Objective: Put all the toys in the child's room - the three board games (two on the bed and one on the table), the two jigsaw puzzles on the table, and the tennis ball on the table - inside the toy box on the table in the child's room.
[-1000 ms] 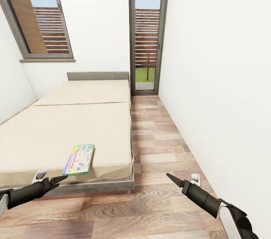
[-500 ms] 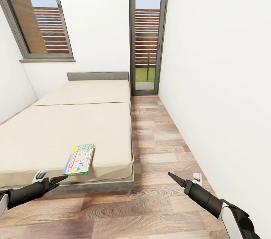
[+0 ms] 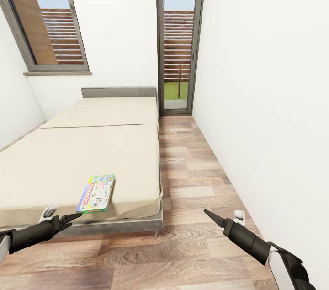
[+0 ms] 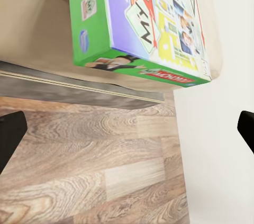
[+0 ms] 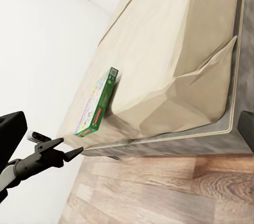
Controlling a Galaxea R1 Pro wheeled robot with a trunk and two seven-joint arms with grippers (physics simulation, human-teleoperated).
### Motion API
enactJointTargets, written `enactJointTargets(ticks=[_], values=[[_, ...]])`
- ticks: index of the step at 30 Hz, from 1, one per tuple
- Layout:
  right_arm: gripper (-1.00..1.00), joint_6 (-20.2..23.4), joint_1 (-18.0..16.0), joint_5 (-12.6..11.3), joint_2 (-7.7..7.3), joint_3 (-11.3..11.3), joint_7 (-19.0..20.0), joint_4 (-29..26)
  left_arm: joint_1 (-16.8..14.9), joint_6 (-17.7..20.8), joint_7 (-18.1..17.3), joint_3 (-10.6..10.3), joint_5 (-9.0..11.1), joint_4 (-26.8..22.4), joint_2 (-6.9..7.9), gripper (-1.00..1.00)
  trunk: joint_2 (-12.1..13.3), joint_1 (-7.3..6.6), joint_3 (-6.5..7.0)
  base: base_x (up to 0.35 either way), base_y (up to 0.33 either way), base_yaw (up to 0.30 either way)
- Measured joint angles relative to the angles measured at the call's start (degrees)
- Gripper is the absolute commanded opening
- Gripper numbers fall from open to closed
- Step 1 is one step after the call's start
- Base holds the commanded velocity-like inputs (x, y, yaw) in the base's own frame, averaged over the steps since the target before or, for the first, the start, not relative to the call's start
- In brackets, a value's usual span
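Your left gripper [image 3: 68,219] hangs just short of the bed's foot edge, fingers spread wide and empty in the left wrist view. Your right gripper [image 3: 211,216] is over the wood floor [image 3: 192,235]; whether its fingers are open, cannot tell. Pale green board game [image 3: 96,193] lies flat on the near mattress pad of the bed [image 3: 68,157]. Beyond: window [image 3: 50,29], glass door [image 3: 178,38].
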Motion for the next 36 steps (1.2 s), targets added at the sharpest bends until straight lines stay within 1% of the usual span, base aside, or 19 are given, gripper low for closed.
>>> enactJointTargets(ticks=[36], values=[[1.00,-0.24,0.00,0.45,0.09,0.00,-0.44,0.43,0.00,0.00,-0.53,0.00,0.05,0.00,-0.01,1.00,0.00,0.00,0.00,0.016,0.000,0.000]])
